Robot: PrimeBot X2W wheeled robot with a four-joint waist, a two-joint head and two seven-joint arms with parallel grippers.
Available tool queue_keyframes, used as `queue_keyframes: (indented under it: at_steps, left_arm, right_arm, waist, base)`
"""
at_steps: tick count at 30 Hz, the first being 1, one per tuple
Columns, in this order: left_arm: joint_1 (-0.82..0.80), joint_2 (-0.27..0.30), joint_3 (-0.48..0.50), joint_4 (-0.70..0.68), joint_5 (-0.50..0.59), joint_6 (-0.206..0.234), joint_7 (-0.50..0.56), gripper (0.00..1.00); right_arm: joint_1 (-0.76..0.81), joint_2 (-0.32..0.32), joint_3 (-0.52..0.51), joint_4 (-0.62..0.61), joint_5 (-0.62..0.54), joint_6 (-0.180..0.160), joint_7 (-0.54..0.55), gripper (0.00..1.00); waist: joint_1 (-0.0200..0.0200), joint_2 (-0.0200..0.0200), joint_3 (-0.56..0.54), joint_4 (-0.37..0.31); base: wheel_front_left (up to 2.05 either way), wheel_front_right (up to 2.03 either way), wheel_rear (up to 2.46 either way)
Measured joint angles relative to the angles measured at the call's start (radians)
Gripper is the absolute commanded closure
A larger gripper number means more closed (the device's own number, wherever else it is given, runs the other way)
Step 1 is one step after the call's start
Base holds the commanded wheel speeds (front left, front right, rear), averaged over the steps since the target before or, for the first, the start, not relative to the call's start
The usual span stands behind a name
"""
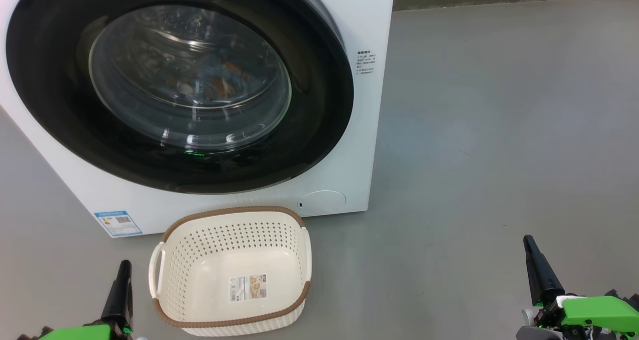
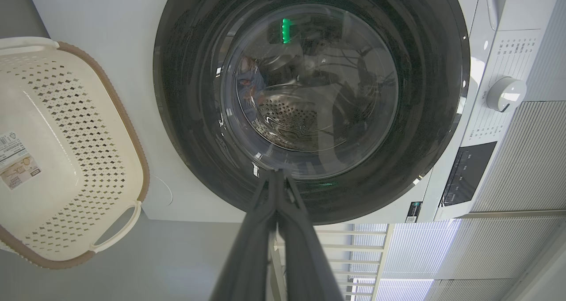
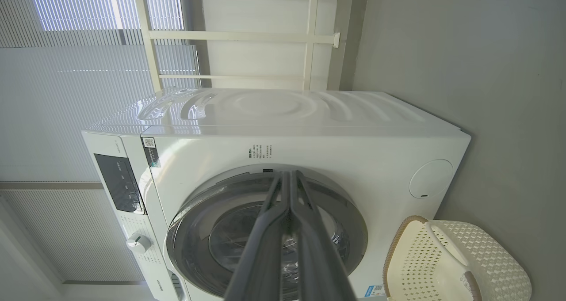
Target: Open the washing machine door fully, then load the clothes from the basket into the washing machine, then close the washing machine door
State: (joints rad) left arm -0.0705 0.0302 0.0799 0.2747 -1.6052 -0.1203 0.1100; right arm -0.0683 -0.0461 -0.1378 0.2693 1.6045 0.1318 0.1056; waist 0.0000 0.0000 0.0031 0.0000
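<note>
Though unreadable, sticker (image 1: 248, 287) (basket (image 1: 234, 235) base) shows.

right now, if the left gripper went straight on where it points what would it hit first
Most likely the washing machine door: the shut left gripper aims at the edge of its glass window. How far off is unclear.

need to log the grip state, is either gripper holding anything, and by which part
Nothing is held. The left gripper and the right gripper are both shut and empty, apart from the basket.
</note>
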Motion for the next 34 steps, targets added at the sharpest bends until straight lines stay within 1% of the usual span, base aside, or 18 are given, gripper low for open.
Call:
queue_keyframes:
  at_steps: [34]
  left_arm:
    - [0.000,0.000,0.000,0.000,0.000,0.000,0.000,1.00]
  right_arm:
    - [0.000,0.000,0.000,0.000,0.000,0.000,0.000,1.00]
  waist:
    - [0.0000,0.0000,0.000,0.000]
  base:
    - [0.00,0.00,0.00]
